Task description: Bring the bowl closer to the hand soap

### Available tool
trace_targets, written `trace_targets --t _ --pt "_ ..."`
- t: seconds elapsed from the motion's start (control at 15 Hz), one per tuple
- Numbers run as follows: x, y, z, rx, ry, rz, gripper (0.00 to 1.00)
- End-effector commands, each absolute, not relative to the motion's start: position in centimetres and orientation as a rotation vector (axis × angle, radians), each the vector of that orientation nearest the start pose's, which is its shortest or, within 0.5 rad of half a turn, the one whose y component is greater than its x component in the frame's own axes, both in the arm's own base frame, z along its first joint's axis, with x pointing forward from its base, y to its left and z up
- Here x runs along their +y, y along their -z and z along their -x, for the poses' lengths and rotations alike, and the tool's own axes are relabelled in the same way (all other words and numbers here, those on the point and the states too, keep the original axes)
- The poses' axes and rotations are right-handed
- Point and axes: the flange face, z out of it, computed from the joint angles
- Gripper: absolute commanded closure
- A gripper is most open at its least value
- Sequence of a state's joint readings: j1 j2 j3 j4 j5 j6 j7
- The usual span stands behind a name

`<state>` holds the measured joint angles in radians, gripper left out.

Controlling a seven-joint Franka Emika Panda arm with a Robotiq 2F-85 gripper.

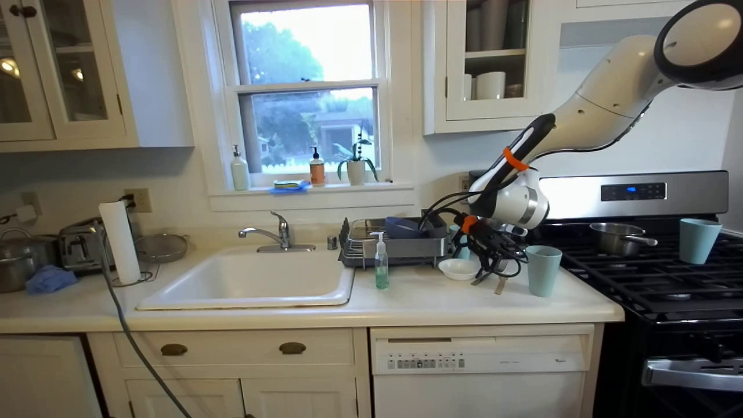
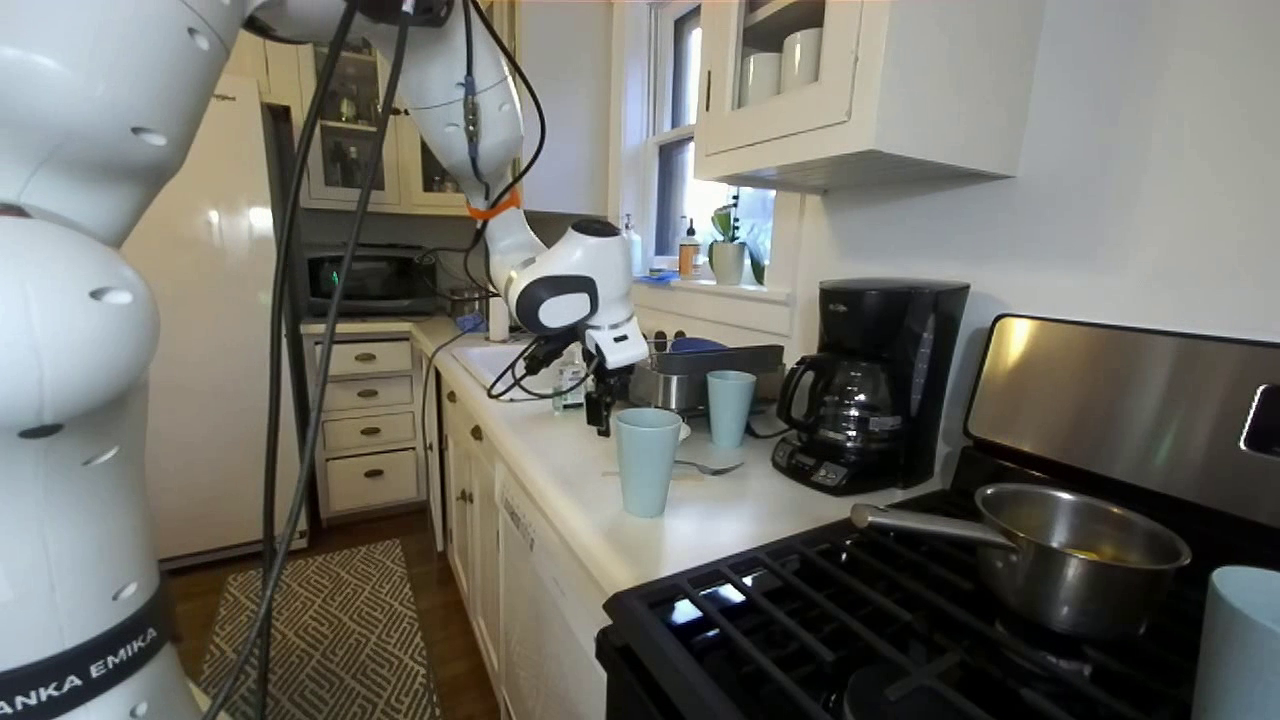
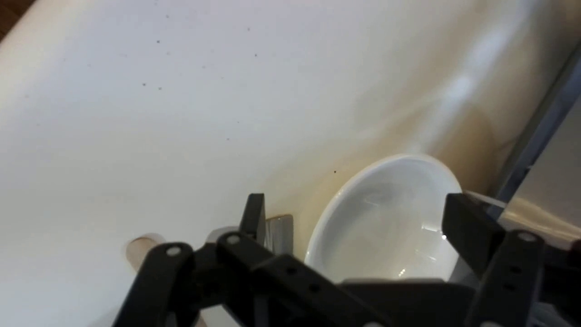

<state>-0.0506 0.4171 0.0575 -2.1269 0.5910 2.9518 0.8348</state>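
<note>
In an ext. view: bowl point(image 1: 458, 269), 1 pc., white, shallow; loc. counter point(image 1: 418, 299), by dish rack point(image 1: 406, 251); hand soap point(image 1: 381, 270) near, not touching.

In an ext. view: bowl mostly hidden behind teal cup point(image 2: 647, 465).

Wrist view: gripper point(image 3: 356, 218) jaws wide apart, bowl showing betw. them; contact n/k. Handling (est.): light, stiff, glazed, so slippery & chippable. Rec. hold: rim, 1 jaw inside, 1 outside, mod. force.

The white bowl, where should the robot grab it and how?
Probably pinch the bowl by its rim, on the side away from the rack, coming from above: it sits upright, shallow and open on top, with the rack close by.
</note>
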Motion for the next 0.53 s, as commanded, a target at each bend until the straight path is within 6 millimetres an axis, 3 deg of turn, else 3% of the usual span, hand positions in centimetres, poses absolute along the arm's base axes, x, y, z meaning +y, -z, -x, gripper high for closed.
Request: trace_targets --t 0.0,0.2,0.4,0.47 --pt "-4.2 -23.8 -61.4 1.768 0.374 2.025 0.00" --pt "-5.1 -22.9 -61.5 1.778 0.381 1.989 0.00" --pt "-6.3 -22.3 -61.6 1.791 0.393 1.957 0.10" --pt "-6.6 -21.9 -61.5 1.794 0.394 1.962 0.29"
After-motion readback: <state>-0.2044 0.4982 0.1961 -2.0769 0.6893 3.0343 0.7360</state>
